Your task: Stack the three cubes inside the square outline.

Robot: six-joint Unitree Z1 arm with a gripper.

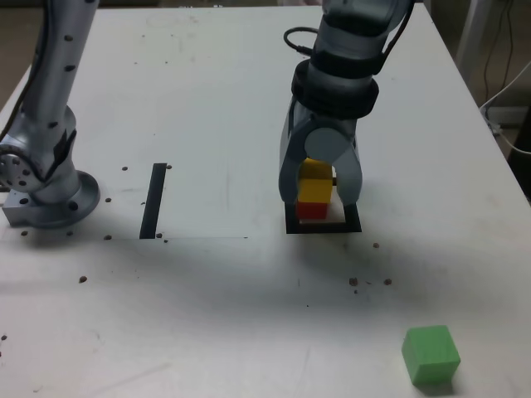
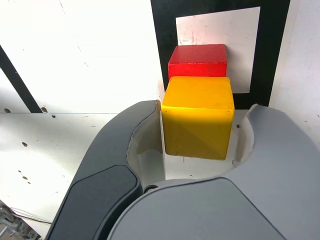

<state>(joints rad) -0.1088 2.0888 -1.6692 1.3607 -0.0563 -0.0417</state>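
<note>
Jaws: gripper point(image 1: 319, 197) parted partway, astride the yellow cube point(image 1: 314, 191); a gap shows along one side, so nothing appears clamped.
Yellow cube: on the red cube point(image 1: 313, 211), within the square outline point(image 1: 323, 228).
Green cube point(image 1: 431, 355): on the table point(image 1: 207, 332), well apart, at 5 o'clock from the jaws in the exterior view.
Next move: probably clear the stack first, then travel toward 5 o'clock.
</note>
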